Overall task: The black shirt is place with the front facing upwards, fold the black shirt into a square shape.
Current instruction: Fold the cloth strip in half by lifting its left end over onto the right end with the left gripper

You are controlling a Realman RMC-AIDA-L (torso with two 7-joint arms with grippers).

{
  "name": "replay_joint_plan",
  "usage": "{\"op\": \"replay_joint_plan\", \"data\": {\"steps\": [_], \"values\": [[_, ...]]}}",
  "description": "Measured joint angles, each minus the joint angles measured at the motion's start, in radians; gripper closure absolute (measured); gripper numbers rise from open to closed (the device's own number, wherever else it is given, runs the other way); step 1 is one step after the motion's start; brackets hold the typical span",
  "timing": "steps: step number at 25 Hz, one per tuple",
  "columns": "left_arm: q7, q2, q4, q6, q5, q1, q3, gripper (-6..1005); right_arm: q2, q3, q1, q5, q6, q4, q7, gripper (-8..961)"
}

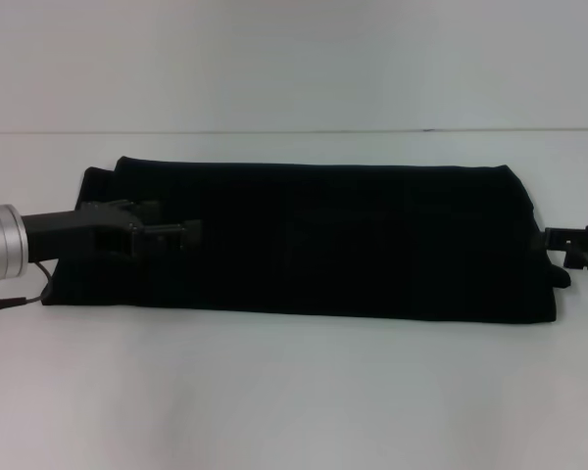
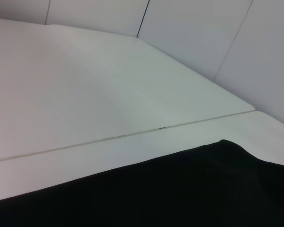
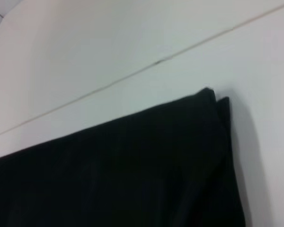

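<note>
The black shirt lies flat on the white worktop as a long, low band running from nine o'clock to three o'clock across the middle of the head view. No lettering or neck label shows on the upper surface.

The left end effector reaches in from nine o'clock at the end of a silver arm with a green ring light, and sits over the left end of the shirt. Its dark fingers blend with the cloth; they are spread apart and pinch no fabric. The right end effector shows at three o'clock just past the shirt's right end, beside the edge of the cloth. Only part of it is in the picture, and its opening cannot be told.

A thin cable trails by the left arm near the shirt's near left corner.

The left wrist view shows none of that arm's fingers: only a smooth black stretch of shirt with one rounded hump, then bare worktop crossed by a thin seam, and a panelled wall beyond. The right wrist view gives what the head view does not: a layered corner of the shirt, with a second edge peeking out beside the first, and the same seam farther off.
</note>
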Motion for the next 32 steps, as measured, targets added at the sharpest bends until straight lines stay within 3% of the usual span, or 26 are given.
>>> {"op": "replay_joint_plan", "data": {"steps": [3,13,23,32], "values": [[0.0,0.0,0.0,0.0,0.0,0.002,-0.001,111,0.003,-0.007,-0.001,-0.001,-0.01,0.007,0.001,126],[0.0,-0.001,0.0,-0.003,-0.001,0.001,-0.004,112,0.046,-0.016,0.027,0.001,0.015,0.017,-0.004,126],[0.002,-0.004,0.0,-0.018,-0.001,0.001,-0.004,111,0.072,-0.016,0.066,0.008,0.029,0.056,-0.052,127],[0.012,-0.01,-0.001,-0.026,-0.001,0.001,-0.002,112,0.081,-0.012,0.061,0.01,0.094,0.076,-0.076,127]]}}
